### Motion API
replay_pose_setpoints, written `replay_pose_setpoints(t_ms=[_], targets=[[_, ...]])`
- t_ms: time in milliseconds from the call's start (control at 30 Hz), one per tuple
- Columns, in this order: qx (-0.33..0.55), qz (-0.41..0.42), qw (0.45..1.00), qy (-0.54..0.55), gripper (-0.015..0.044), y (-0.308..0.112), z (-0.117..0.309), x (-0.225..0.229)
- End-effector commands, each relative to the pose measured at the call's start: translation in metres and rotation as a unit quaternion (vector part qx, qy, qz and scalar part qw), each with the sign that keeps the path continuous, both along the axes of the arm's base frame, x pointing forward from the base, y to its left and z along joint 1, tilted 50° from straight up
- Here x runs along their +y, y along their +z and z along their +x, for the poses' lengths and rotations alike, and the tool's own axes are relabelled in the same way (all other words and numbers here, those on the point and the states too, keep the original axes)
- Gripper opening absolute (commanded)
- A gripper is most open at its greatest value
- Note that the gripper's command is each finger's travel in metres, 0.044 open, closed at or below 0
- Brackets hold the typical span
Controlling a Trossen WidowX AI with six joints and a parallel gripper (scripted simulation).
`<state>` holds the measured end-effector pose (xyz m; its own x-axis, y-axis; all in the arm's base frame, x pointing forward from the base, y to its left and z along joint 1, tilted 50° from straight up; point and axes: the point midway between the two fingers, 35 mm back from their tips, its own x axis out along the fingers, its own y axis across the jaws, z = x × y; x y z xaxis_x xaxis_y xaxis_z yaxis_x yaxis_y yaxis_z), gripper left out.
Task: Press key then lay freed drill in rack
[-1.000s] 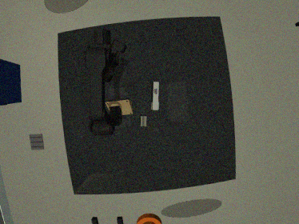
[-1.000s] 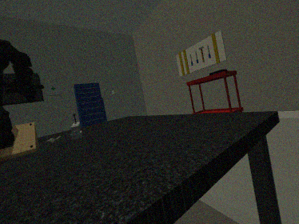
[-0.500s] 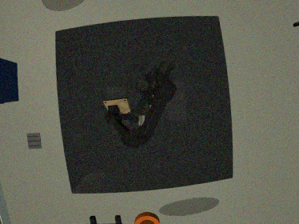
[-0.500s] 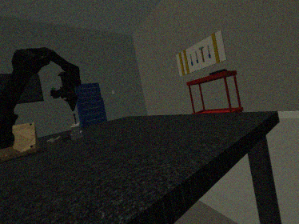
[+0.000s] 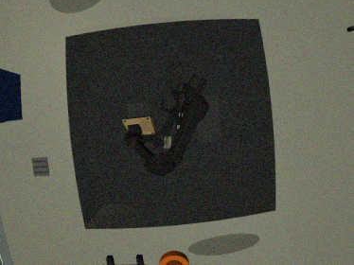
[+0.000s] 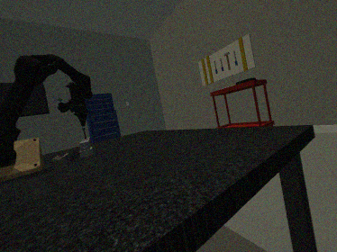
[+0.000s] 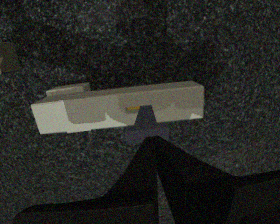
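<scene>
A long pale block point(image 7: 165, 102) point(image 6: 86, 149) lies on the dark table. In the wrist view a dark grey tapered piece point(image 7: 145, 118) with a wider end stands at its near side, and a small orange mark shows beside it. I cannot tell whether this piece is the key or the drill. My gripper point(image 7: 152, 142) point(image 6: 84, 125) is shut and empty, with its tips over the near side of the block; contact cannot be told. In the top view the arm covers most of the block. A small pale piece point(image 5: 167, 142) beside the arm may be the rack.
The table point(image 5: 104, 66) point(image 6: 203, 162) is dark. A tan board point(image 5: 148, 123) point(image 6: 29, 157) is by the arm's base. A blue cabinet point(image 5: 9, 97) point(image 6: 104, 119) and a red cart point(image 6: 239, 87) are beyond the table.
</scene>
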<state>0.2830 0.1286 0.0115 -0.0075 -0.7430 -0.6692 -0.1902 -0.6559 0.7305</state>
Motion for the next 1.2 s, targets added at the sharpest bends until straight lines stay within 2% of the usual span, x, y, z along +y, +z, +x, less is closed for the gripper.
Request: replay_pose_setpoints(t_ms=[0, 1167], targets=[[0.004, -0.005, 1.0, 0.002, 0.0, -0.003, -0.001, -0.006], [0.004, -0.005, 1.0, 0.002, 0.0, -0.014, -0.002, -0.015]])
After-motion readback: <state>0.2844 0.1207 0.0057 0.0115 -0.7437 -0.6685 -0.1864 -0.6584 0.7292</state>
